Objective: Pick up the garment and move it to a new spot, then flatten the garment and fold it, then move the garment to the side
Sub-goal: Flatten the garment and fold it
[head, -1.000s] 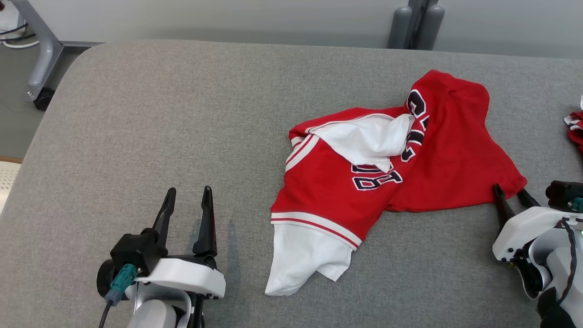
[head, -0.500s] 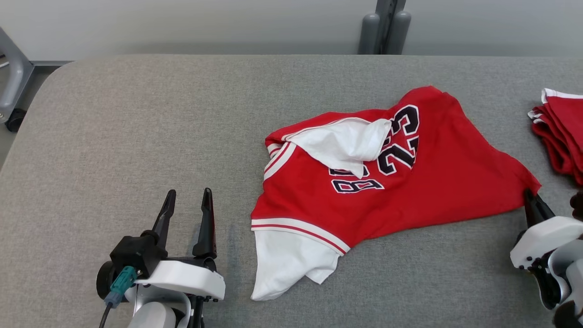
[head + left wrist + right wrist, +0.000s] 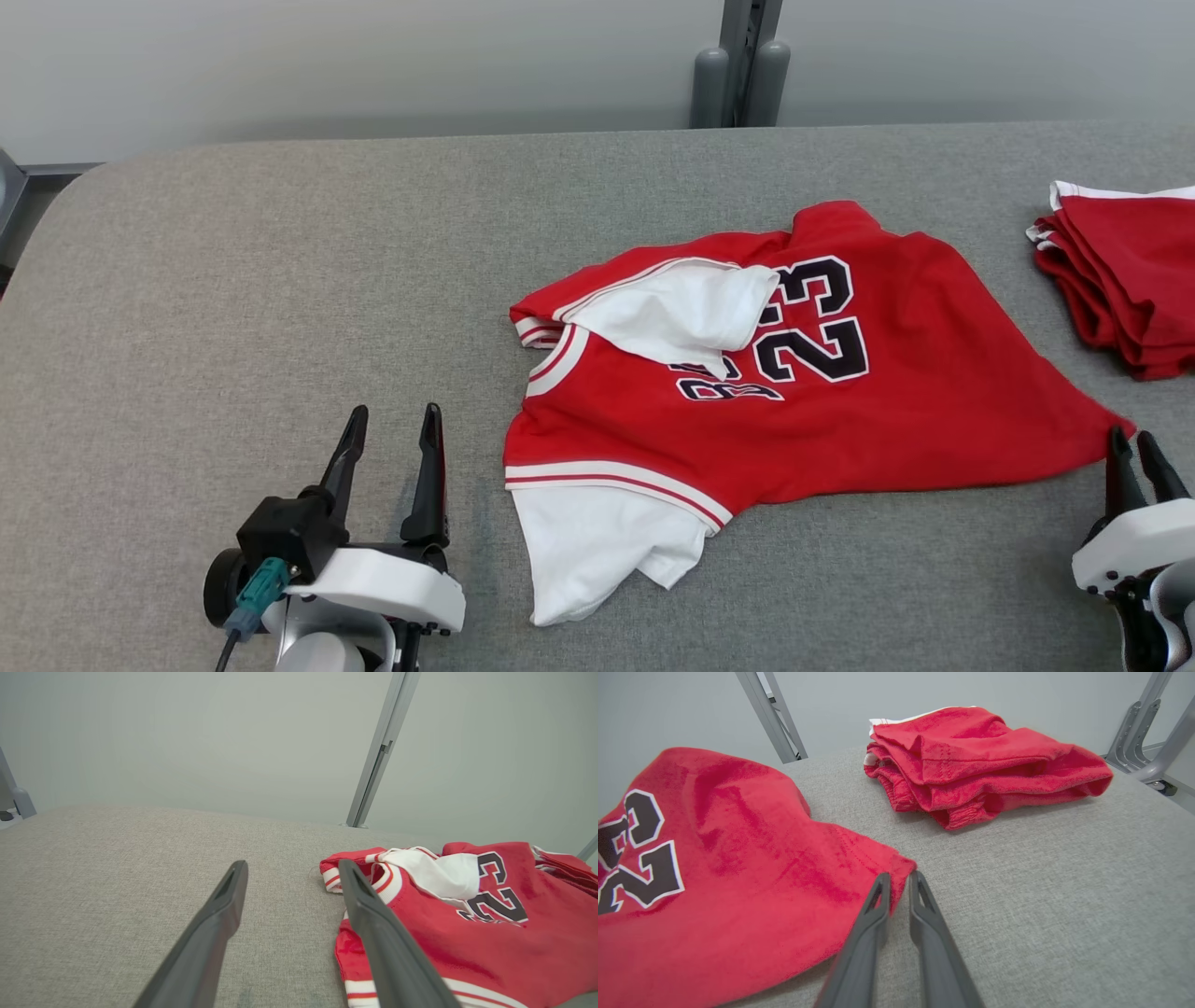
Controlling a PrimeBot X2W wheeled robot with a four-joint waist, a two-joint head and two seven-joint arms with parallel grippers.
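Now the garment (image 3: 840, 401) lies much flatter than it did a second ago: back then its red body humped up ahead of the right jaws with the number buckled, and now the 23 (image 3: 812, 322) reads clean and the cloth stretches out in one sheet toward those jaws. Your head camera has swung as well, so don't read the whole shift as cloth moving. The pull itself is real, though. The right jaws stood wide around the hem corner (image 3: 896, 865) a second ago and were closed on it half a second ago. Now they stand only a slit apart, with that corner right at their tips. You cannot tell from these views whether the cloth is pinched or has just been let go.

The left jaws have not changed. They are spread wide with nothing between them, low over the worktop (image 3: 280, 280), and the lower white sleeve (image 3: 597, 551) lies just beside them on the side facing the right jaws.

So the garment sits between your two sets of jaws, and the folded red pile (image 3: 1120, 280) is ahead of the right jaws, apart from it. My read is that the flattening is well begun but not done: the upper white sleeve (image 3: 681, 313) is folded over the lettering and the lower one is crumpled, so expect the left side to need work next
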